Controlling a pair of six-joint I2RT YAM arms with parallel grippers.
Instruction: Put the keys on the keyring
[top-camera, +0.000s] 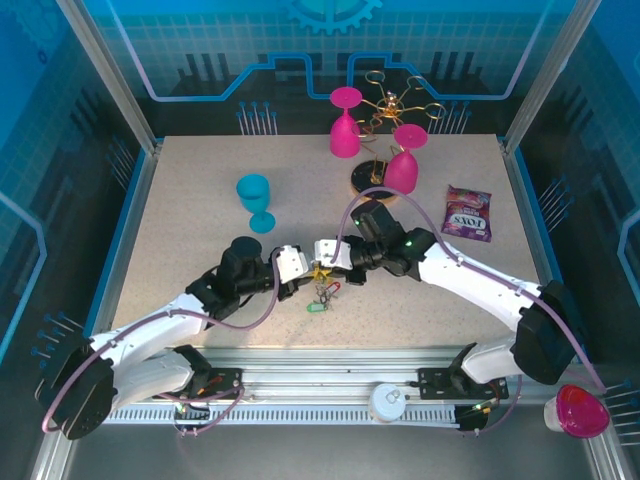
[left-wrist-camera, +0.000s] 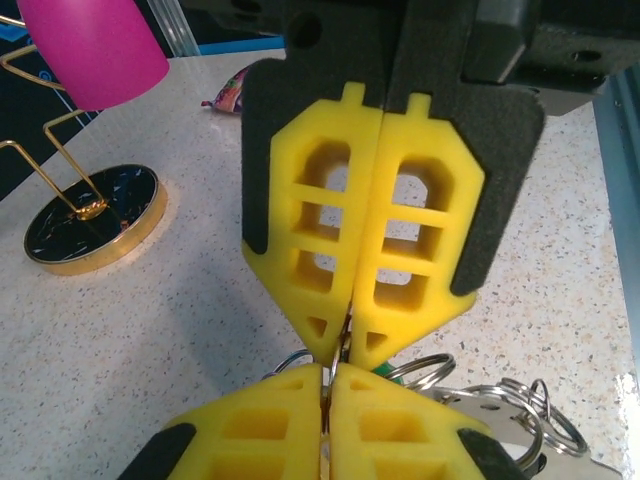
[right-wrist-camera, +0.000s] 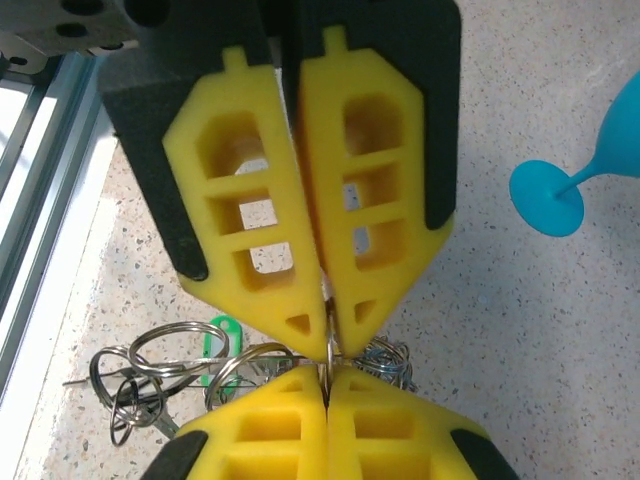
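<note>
Two pairs of fingers meet tip to tip near the middle of the desk (top-camera: 200, 170). The left fingers (left-wrist-camera: 300, 405) reach in from 8 o'clock and the right fingers (right-wrist-camera: 352, 405) from 3 o'clock. Each pair is pressed together on a thin sliver of metal, apparently the keyring (right-wrist-camera: 328, 348). The keys (top-camera: 322, 296) hang in a small tangle above the desk, just at 6 o'clock of the tips.

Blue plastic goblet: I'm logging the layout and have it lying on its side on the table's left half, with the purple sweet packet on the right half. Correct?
No. The blue plastic goblet stands upright on its foot, as the top external view shows. The rest holds: it is on the table's left half, the purple sweet packet on the right.
</note>
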